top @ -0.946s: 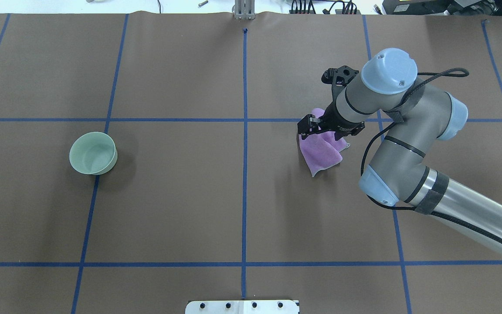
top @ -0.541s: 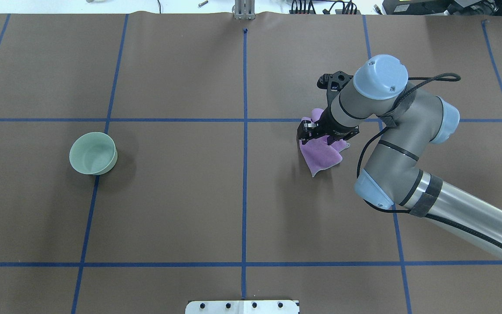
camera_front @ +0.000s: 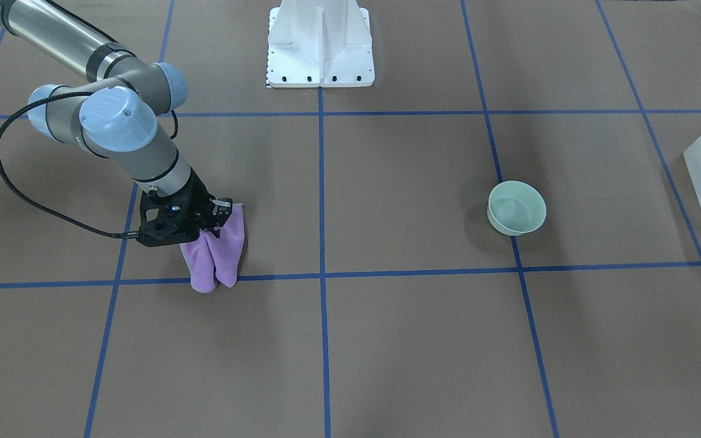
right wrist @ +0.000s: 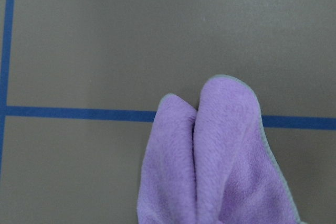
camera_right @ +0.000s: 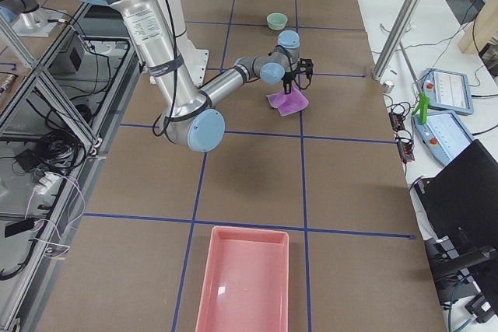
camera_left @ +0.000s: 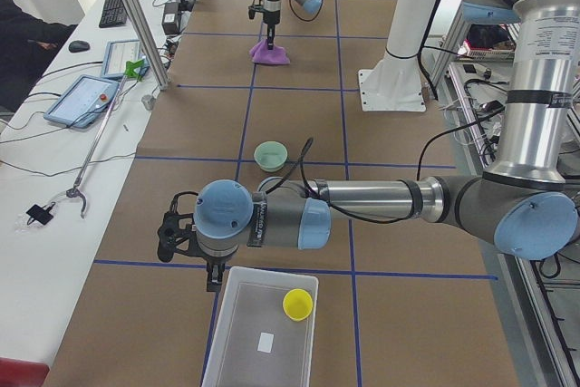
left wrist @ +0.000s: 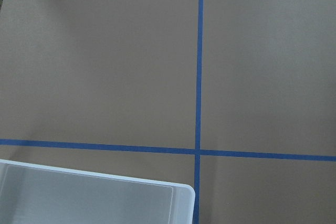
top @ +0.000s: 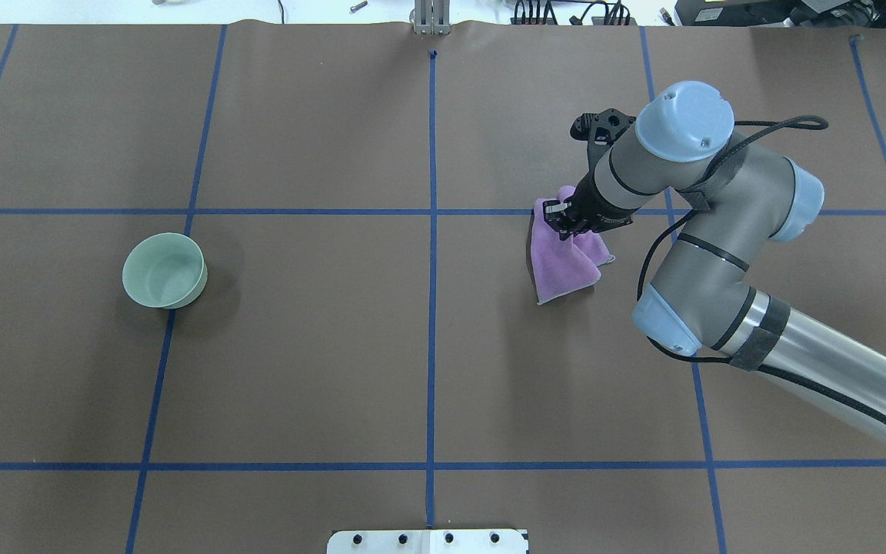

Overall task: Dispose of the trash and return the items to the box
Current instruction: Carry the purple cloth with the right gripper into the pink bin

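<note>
The right arm's fingers (top: 561, 221) are closed on the purple cloth (top: 562, 265), pinching it at its upper end. The cloth hangs down from the fingers in two soft folds. Its pale edging runs along one side in the right wrist view. Seen from the left side camera, the lower part of the cloth spreads out on the table (top: 297, 369) directly below the fingers, so it appears to touch the brown surface there. A blue tape line crosses the table just under the hanging folds.

The mint-green bowl (top: 164, 271) stands upright, well apart from the right arm's fingers and beyond the centre tape line, on the robot's left half of the table. It lies between the two arms' fingers.

The left arm's fingers (camera_left: 214, 274) hang just beside a corner of the translucent box (camera_left: 237, 333) — they show only in the side view, and I cannot tell whether they are open or closed. The left wrist view shows that box corner at its lower edge, below the fingers, with table and crossing tape lines beyond it. The yellow cup (camera_left: 297, 304) sits inside the box, near the wall on the robot's side and away from the left arm's fingers.

A pink tray (camera_right: 245, 281) rests at the table's end on the robot's right — well apart from the right arm's fingers and the cloth they hold.
</note>
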### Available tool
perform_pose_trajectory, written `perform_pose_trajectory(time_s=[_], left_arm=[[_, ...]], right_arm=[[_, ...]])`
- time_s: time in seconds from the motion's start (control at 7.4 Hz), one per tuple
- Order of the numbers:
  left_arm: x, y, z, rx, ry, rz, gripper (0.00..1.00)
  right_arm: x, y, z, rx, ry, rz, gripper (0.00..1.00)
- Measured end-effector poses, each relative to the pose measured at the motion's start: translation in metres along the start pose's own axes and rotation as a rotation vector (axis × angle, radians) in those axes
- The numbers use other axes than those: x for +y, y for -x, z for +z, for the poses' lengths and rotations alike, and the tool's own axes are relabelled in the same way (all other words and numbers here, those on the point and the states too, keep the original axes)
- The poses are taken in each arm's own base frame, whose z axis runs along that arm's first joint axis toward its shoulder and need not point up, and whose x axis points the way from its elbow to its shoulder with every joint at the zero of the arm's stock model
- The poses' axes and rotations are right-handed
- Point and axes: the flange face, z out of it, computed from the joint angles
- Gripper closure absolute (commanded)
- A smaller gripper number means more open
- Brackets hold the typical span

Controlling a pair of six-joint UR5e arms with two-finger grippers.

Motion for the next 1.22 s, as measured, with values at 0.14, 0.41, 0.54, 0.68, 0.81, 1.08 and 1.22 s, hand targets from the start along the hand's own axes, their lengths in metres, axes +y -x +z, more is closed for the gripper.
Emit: perform_pose_trajectory(time_s=[0.14,0.41,0.54,0.68,0.81,1.08,1.22], left_arm=[[-0.005,-0.011,-0.008,0.000,0.005,-0.009,0.02],[-0.027,-0.083,-0.044,0.000,0.013,-0.095,0.02],[-0.033,-0.132,-0.037,0.002,0.036,-0.135,0.02],[-0.034,-0.175,-0.012,-0.008,0.071,-0.150,0.02],[-0.034,-0.209,0.018,-0.032,0.085,-0.154,0.02],[-0.027,-0.257,0.076,-0.055,0.088,-0.172,0.02],[-0.025,-0.270,0.096,-0.053,0.095,-0.176,0.02]], right_arm=[[-0.010,0.003,-0.024,-0.029,-0.020,0.009,1.00],[-0.024,-0.012,-0.088,-0.073,-0.017,0.053,1.00],[-0.027,-0.033,-0.121,-0.064,-0.014,0.095,1.00],[-0.026,-0.062,-0.156,-0.039,-0.023,0.138,1.00],[-0.015,-0.103,-0.189,0.002,-0.036,0.154,1.00],[0.021,-0.191,-0.249,0.126,-0.016,0.104,1.00],[0.032,-0.223,-0.274,0.189,0.020,0.070,1.00]])
